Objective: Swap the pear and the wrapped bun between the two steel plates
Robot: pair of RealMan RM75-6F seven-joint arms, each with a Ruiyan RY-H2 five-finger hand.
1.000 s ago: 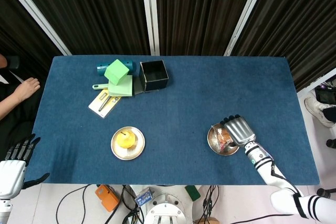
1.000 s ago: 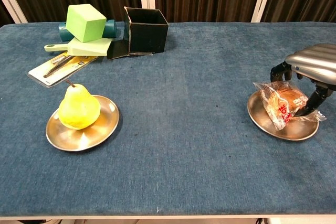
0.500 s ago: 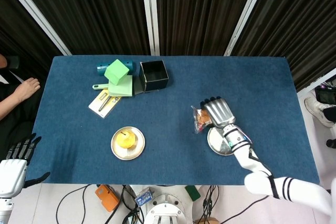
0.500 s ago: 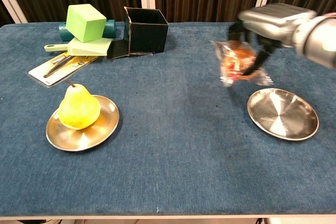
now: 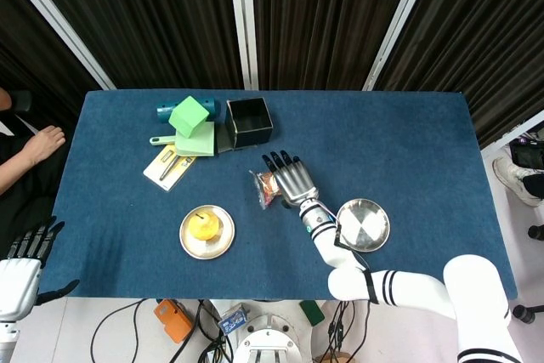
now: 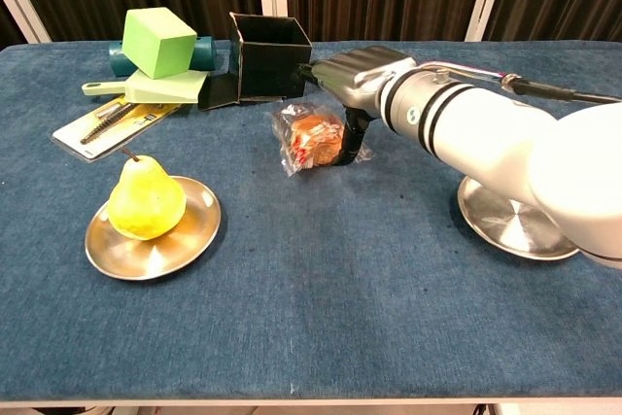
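Observation:
A yellow pear (image 5: 203, 225) (image 6: 145, 200) stands on the left steel plate (image 5: 223, 244) (image 6: 185, 236). The right steel plate (image 5: 363, 225) (image 6: 505, 225) has nothing on it. My right hand (image 5: 292, 178) (image 6: 352, 75) has let go of the wrapped bun (image 5: 267, 189) (image 6: 313, 138), which lies on the middle of the blue table, between the two plates and just in front of the black box. My left hand (image 5: 25, 251) hangs off the table's front left corner, fingers apart and holding nothing; only the head view shows it.
A black open box (image 5: 249, 121) (image 6: 271, 53), a green cube (image 5: 189, 115) (image 6: 158, 41), a teal cylinder (image 5: 164, 111), a green flat tool and a packaged item (image 5: 169, 167) (image 6: 109, 122) sit at the back left. A person's hand (image 5: 41, 144) rests at the left edge.
My right hand lifted the wrapped bun off the right plate and carried it left to the table's middle. The right plate now lies bare. The pear and left hand stayed put.

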